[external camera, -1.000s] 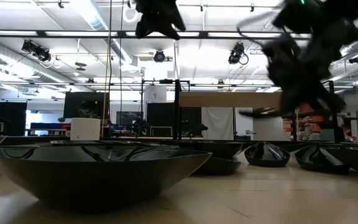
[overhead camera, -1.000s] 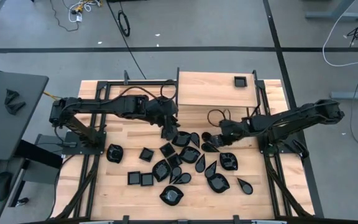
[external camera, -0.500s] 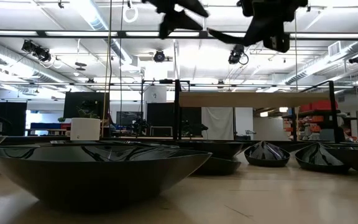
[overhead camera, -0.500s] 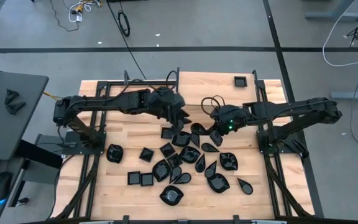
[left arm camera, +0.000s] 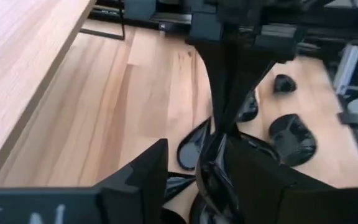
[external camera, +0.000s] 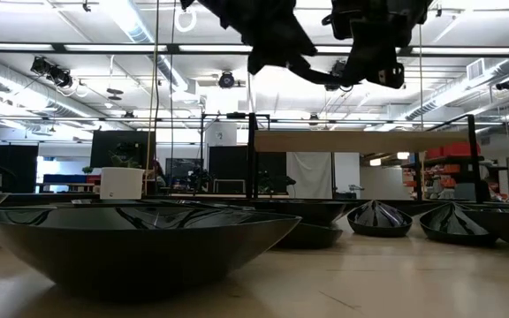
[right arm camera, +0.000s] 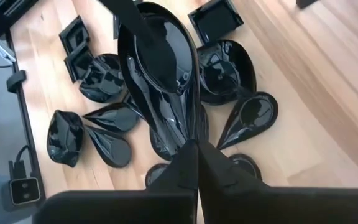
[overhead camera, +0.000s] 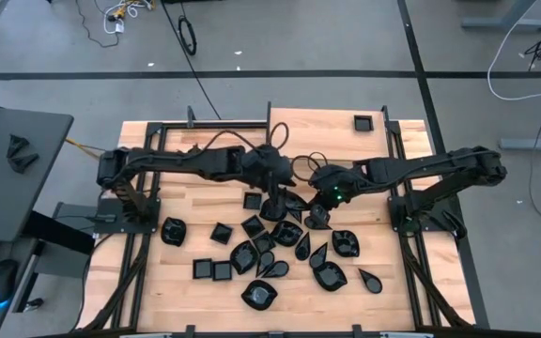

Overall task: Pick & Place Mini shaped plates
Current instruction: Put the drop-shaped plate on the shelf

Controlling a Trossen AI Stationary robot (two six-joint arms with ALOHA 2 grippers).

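My right gripper (right arm camera: 197, 163) is shut on a glossy black teardrop plate (right arm camera: 160, 81) and holds it above the pile of mini shaped plates (overhead camera: 272, 246) lying on the wooden table. My left gripper (left arm camera: 197, 152) is open. One finger (left arm camera: 146, 177) stands on each side of the held plate (left arm camera: 211, 177), which shows edge-on there with a gap on both sides. In the high view the left gripper (overhead camera: 275, 199) and the right gripper (overhead camera: 319, 205) meet over the far edge of the pile. My right gripper pinches the teardrop plate's narrow pointed end (right arm camera: 188, 138) between its two shut fingers. The fingers slant down from the table's right side and lie along the plate. The plate sticks out past the fingertips toward my left arm, lifted clear of the plates below.
A raised wooden shelf (overhead camera: 327, 141) runs along the far side, with one square black plate (overhead camera: 362, 122) on it. Black frame rails (overhead camera: 139, 253) flank the table. A large black dish (external camera: 131, 243) fills the front of the low view. A white pot (external camera: 120, 183) stands far back.
My right gripper has risen from the pile with the teardrop plate, lifting it clear, and has rolled and drawn a little toward the table's left. My left gripper has moved toward the table's right and down, and its fingers now stand around the held plate.
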